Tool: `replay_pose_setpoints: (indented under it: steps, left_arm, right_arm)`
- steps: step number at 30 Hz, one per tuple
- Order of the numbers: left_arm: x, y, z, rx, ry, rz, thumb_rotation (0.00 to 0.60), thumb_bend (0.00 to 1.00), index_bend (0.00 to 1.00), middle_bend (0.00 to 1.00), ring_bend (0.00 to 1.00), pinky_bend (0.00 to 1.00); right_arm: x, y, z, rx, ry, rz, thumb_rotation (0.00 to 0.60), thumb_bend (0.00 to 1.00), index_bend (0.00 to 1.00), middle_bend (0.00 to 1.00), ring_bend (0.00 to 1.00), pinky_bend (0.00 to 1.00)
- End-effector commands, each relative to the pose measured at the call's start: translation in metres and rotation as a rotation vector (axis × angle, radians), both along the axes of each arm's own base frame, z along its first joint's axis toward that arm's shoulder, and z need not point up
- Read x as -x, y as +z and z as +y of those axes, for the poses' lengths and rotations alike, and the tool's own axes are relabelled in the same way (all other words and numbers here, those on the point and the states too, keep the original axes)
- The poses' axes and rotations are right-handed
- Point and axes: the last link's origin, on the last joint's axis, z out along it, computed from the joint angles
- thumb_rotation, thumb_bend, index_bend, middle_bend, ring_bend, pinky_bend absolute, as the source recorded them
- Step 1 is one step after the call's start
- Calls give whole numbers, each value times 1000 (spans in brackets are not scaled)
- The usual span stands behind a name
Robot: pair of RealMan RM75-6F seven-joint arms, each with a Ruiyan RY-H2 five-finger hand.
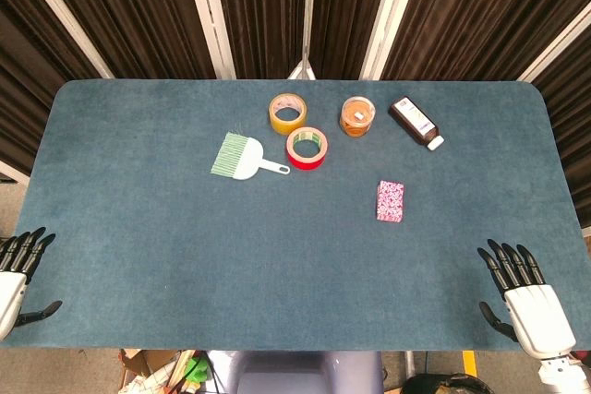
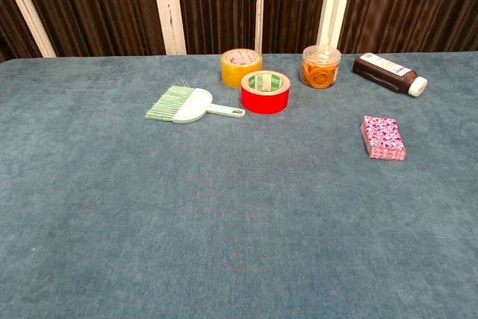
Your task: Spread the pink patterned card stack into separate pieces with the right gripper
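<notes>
Hand state: right hand (image 1: 528, 297) hovers over the table's near right edge, fingers apart, holding nothing.
Card position: pink patterned card stack (image 1: 390, 201) lies flat on the blue table (image 1: 138, 228), forward and left of that hand, well apart.
Long axis: pointing away from the robot.
Nearer hand: right; left hand (image 1: 18, 269) is farther.

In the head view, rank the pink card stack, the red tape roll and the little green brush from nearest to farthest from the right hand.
Measured from the right hand at the table's near right corner:
1. Pink card stack, right of centre, still one neat pile.
2. Red tape roll, near the middle, farther back.
3. Green brush, left of the red roll.
</notes>
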Motion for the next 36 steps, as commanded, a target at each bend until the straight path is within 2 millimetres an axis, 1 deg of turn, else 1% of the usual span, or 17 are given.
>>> replay_pose_setpoints:
  steps: [1, 8, 12, 14, 15, 16, 17, 18, 19, 20, 22, 24, 26, 28, 34, 36]
  left_arm:
    - [0, 0, 0, -4, -3, 4, 600, 41, 0, 0, 0, 0]
    - [-1, 0, -1, -4, -4, 0, 600, 41, 0, 0, 0, 0]
    - [0, -1, -1, 3, 2, -3, 600, 41, 0, 0, 0, 0]
    - [0, -1, 0, 8, 7, -9, 600, 41, 0, 0, 0, 0]
    - [0, -1, 0, 10, 9, -11, 600, 41, 0, 0, 0, 0]
    - [0, 0, 0, 11, 10, -15, 600, 41, 0, 0, 0, 0]
    - [0, 0, 1, 11, 11, -17, 600, 41, 0, 0, 0, 0]
    - [0, 0, 1, 12, 11, -20, 600, 41, 0, 0, 0, 0]
    - [0, 0, 1, 13, 10, -23, 600, 41, 0, 0, 0, 0]
    - [-1, 0, 1, 13, 9, -28, 600, 41, 0, 0, 0, 0]
    - [-1, 0, 1, 15, 7, -32, 600, 41, 0, 0, 0, 0]
    - [-1, 0, 2, 17, 6, -30, 600, 42, 0, 0, 0, 0]
    - [-1, -1, 2, 22, 12, -32, 600, 41, 0, 0, 0, 0]
    - [0, -1, 2, 27, 22, -41, 600, 41, 0, 0, 0, 0]
    - [0, -1, 4, 45, 31, -59, 600, 42, 0, 0, 0, 0]
    - [0, -1, 4, 52, 35, -64, 600, 41, 0, 0, 0, 0]
  right_arm:
    - [0, 0, 0, 4, 1, -2, 600, 350, 0, 0, 0, 0]
    - [1, 0, -1, -2, -11, -4, 600, 350, 0, 0, 0, 0]
    - [-2, 1, -4, -6, -18, -20, 600, 350, 0, 0, 0, 0]
    - [-5, 2, -9, 0, -21, -26, 600, 350, 0, 16, 34, 50]
    - [-6, 3, -12, 0, -23, -25, 600, 350, 0, 69, 104, 139]
    - [-8, 4, -18, 4, -26, -27, 600, 350, 0, 176, 230, 271]
    - [-10, 5, -23, 3, -29, -29, 600, 350, 0, 327, 387, 415]
    - [-12, 5, -29, 4, -29, -32, 600, 350, 0, 433, 497, 503]
    - [-15, 6, -36, 5, -27, -35, 600, 350, 0, 579, 646, 611]
    - [-19, 5, -48, -3, -29, -40, 600, 350, 0, 697, 763, 694]
    - [-25, 3, -63, -27, -43, -42, 600, 350, 0, 820, 882, 782]
    - [-32, 0, -79, -60, -57, -30, 600, 350, 0, 873, 932, 821]
    - [-42, -5, -98, -109, -73, -8, 600, 350, 0, 897, 956, 834]
    - [-55, -9, -119, -166, -109, 19, 600, 350, 0, 903, 963, 835]
    - [-82, -24, -167, -260, -182, 34, 600, 350, 0, 904, 964, 835]
    - [-89, -30, -181, -276, -197, 38, 600, 323, 0, 904, 964, 835]
